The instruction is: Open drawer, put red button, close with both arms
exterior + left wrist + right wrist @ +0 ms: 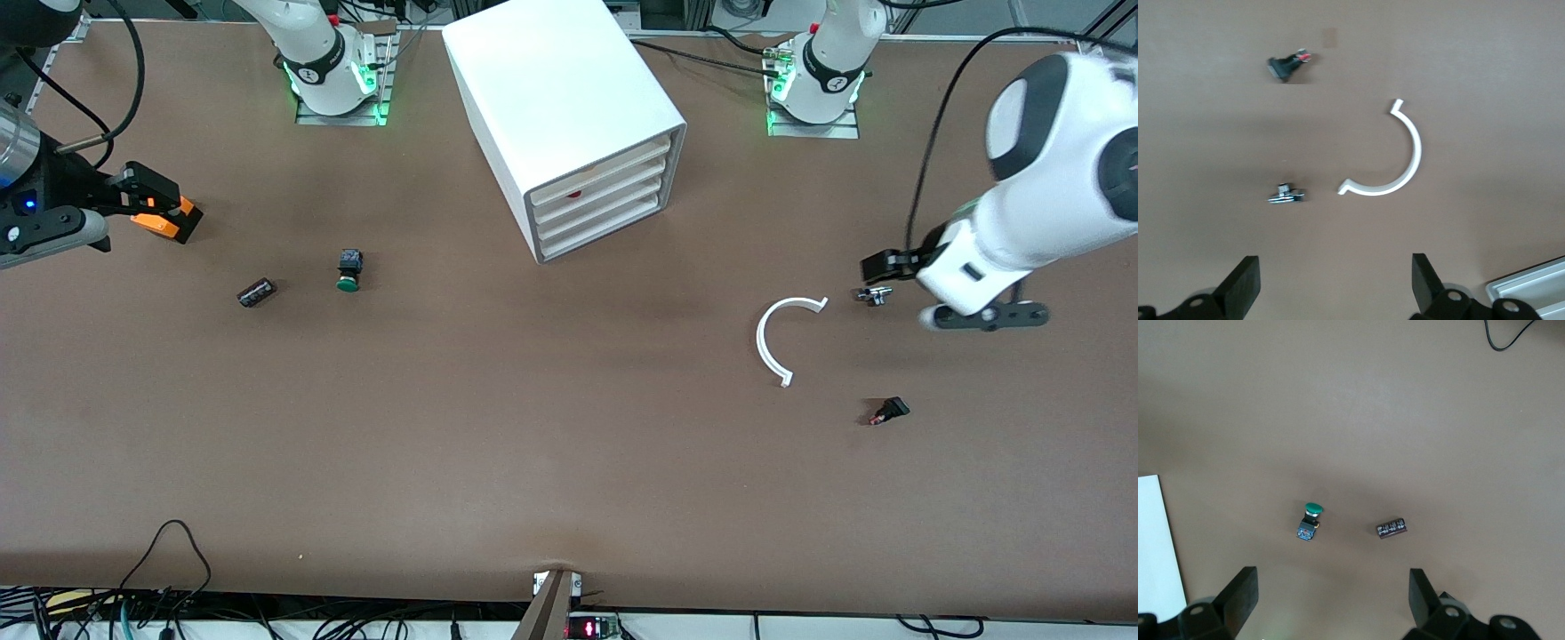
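Note:
The white cabinet (pixel 560 98) stands between the arm bases, and its four drawers all look pushed in. The drawer (pixel 613 180) is second from the top. Of the red button (pixel 574 193) only a red spot shows, in the slit at that drawer's front. My left gripper (pixel 882 266) (pixel 1336 287) is open and empty, up in the air over the table toward the left arm's end, over a small metal part. My right gripper (pixel 147 188) (pixel 1331 600) is open and empty, up over the right arm's end, over bare table.
Toward the left arm's end lie a white plastic arc (pixel 778 333) (pixel 1395 160), a small metal part (pixel 873 296) (pixel 1286 195) and a black switch (pixel 889 411) (pixel 1288 65). Toward the right arm's end lie a green button (pixel 348 271) (pixel 1310 520) and a dark cylinder (pixel 257 292) (pixel 1391 528).

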